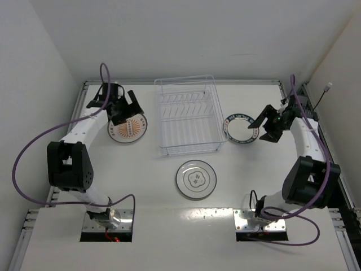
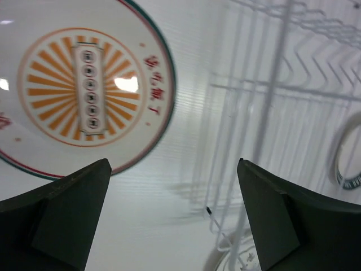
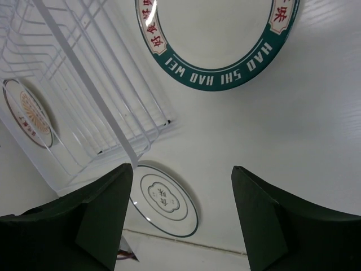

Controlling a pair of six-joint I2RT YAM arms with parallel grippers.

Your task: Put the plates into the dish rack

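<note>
The white wire dish rack stands at the table's middle back with nothing in it. The orange sunburst plate lies flat left of it, and it shows in the left wrist view. The blue-rimmed plate lies flat right of the rack, and it shows in the right wrist view. The grey-ringed plate lies flat in front of the rack. My left gripper is open well above the orange plate. My right gripper is part open well above the blue plate's right edge.
White walls close in the table at the back and both sides. The rack's wires run close beside the left gripper, and its corner is near the right gripper. Purple cables loop from both arms.
</note>
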